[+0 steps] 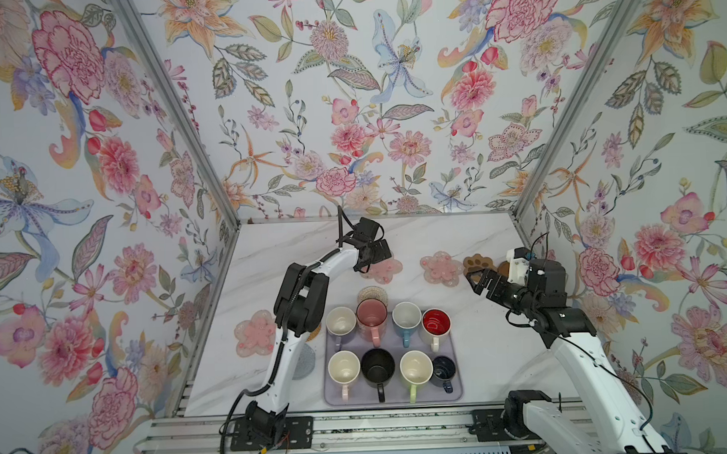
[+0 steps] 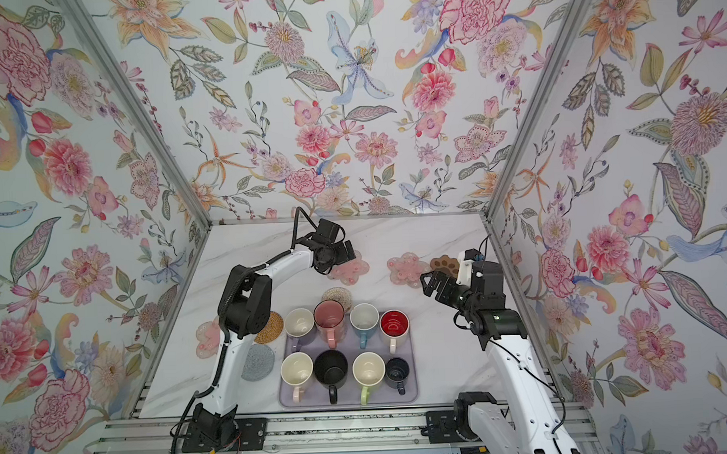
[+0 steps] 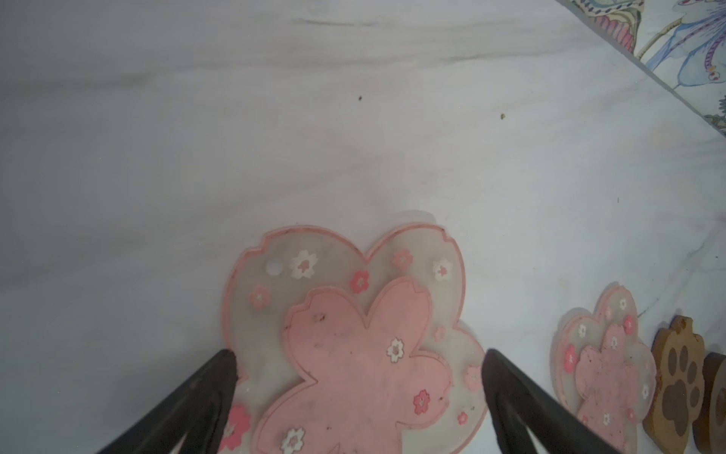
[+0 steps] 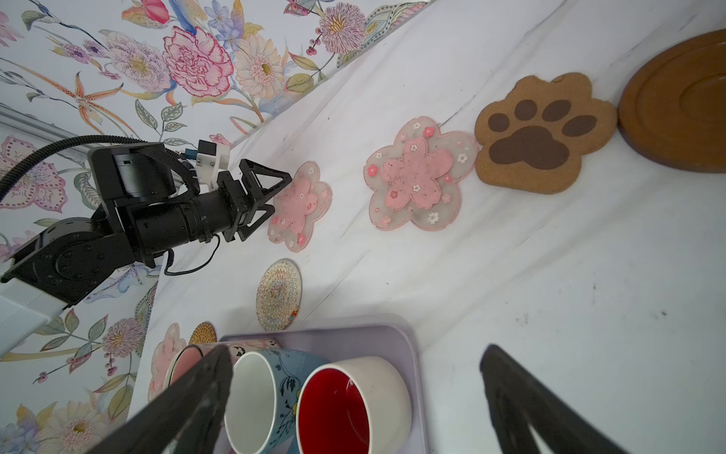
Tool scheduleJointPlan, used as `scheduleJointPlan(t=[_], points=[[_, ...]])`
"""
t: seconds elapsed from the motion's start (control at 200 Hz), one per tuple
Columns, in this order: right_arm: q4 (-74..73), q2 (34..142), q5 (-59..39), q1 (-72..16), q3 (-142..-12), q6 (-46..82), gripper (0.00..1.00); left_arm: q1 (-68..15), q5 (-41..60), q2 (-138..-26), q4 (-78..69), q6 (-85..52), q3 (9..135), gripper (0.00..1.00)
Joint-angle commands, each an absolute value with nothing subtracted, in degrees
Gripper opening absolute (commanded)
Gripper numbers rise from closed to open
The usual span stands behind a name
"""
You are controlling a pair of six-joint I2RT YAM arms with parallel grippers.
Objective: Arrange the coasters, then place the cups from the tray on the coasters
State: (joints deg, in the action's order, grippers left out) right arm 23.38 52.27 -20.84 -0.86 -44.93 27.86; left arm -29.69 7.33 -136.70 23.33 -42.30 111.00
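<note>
Several cups stand on the lavender tray [image 1: 395, 398], among them a pink one [image 1: 372, 315], a black one [image 1: 378, 367] and a white one with a red inside [image 1: 436, 323]. My left gripper [image 1: 375, 257] [image 3: 359, 353] hangs open over a pink flower coaster [image 3: 353, 334], its fingers on either side and not gripping it. A second flower coaster [image 1: 442, 269], a brown paw [image 1: 477, 263] and a brown disc [image 4: 675, 102] lie in a row to the right. My right gripper [image 1: 474, 283] [image 4: 357, 350] is open and empty, beside the paw and above the tray's far right corner.
A third flower coaster [image 1: 255, 333] lies at the left. A beige woven round [image 1: 372, 294] lies behind the tray, with a grey knitted round [image 2: 258, 362] and a tan rattan round [image 2: 269, 327] to its left, partly under the left arm. Floral walls enclose the marble table.
</note>
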Motion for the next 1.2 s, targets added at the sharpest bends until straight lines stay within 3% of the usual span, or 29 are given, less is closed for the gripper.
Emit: scheduleJointPlan(t=[0.0, 0.671, 1.016, 1.196], points=[[24.57, 52.29, -21.40, -0.44, -44.98, 27.69, 0.99, -30.93, 8.76, -138.42, 24.73, -42.16, 113.45, 0.99], [24.61, 52.02, -21.62, -0.30, -44.86, 27.83, 0.99, -33.13, 9.89, -140.36, 25.06, -42.91, 118.07, 0.99], [24.78, 51.34, -21.80, -0.13, -44.40, 27.90, 0.99, -32.02, 0.47, -138.55, 30.79, -39.30, 118.84, 0.99], [25.10, 50.99, -21.95, 0.00, -44.31, 27.90, 0.99, -30.61, 0.18, -139.99, 32.26, -37.91, 120.27, 0.99]])
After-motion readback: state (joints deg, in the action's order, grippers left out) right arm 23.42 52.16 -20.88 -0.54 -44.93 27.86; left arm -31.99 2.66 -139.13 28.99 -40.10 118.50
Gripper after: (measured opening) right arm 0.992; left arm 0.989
